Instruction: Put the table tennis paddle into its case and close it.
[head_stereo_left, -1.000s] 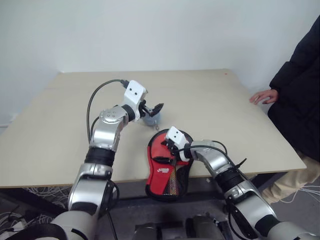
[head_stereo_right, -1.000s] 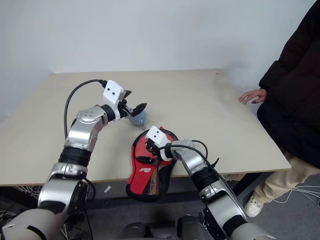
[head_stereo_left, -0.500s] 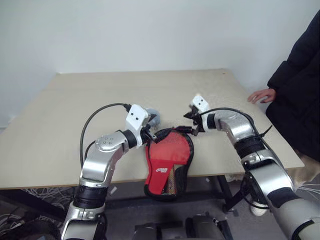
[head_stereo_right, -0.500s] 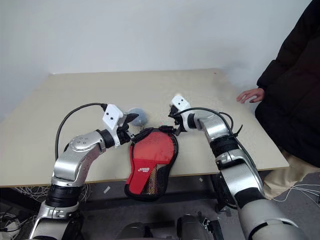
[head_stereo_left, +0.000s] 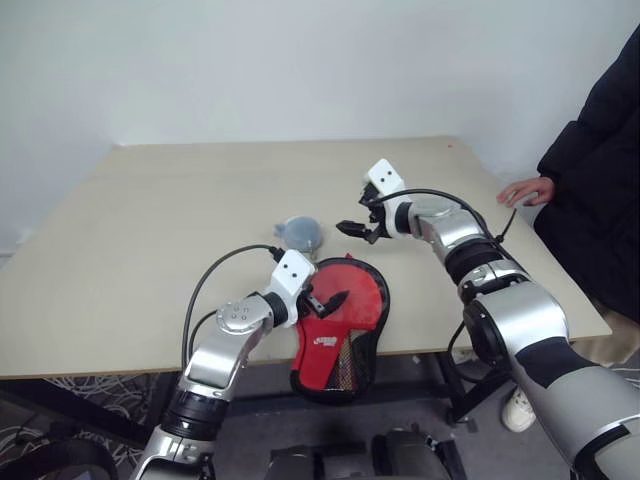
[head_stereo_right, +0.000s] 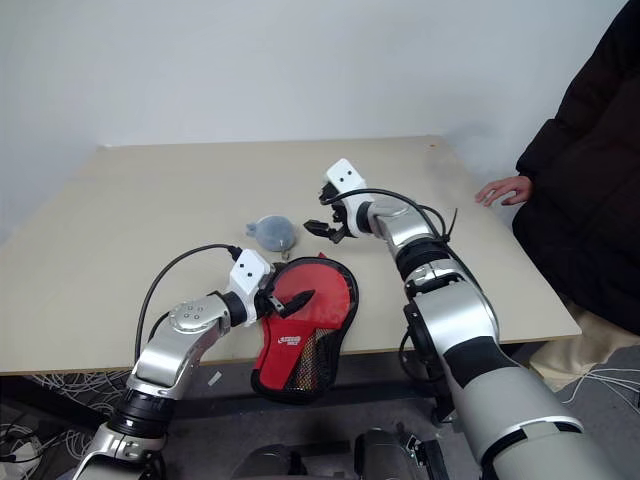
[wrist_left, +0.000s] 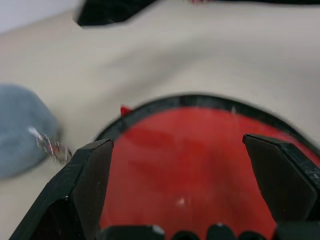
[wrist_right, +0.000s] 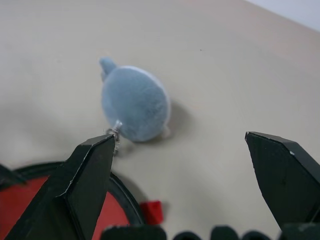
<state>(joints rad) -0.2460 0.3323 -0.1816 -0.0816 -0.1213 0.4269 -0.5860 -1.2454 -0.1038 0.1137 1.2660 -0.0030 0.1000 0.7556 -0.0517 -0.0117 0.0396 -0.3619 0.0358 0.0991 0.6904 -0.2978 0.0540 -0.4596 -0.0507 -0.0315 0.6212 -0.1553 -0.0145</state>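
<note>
The case (head_stereo_left: 335, 335) lies at the table's front edge, its narrow end with the red logo panel and mesh hanging over the edge. In its round, black-edged part shows the red face of the table tennis paddle (head_stereo_left: 352, 292); the handle is hidden. My left gripper (head_stereo_left: 324, 301) hovers open just over that red face, which also lies between its fingers (wrist_left: 87, 185) in the left wrist view. My right gripper (head_stereo_left: 357, 218) is open above the table behind the case. It points at a small grey-blue round object (wrist_right: 134, 104).
The grey-blue round object (head_stereo_left: 301, 233) lies on the beige table (head_stereo_left: 150, 230) behind the case, a small metal ring on it. A person in a dark coat stands at the right, one hand (head_stereo_left: 527, 190) resting on the table's edge.
My left gripper dropped from above the grey-blue object and drew back, and now hovers over the case. My right gripper lifted off the case and moved forward to beside the grey-blue object.
</note>
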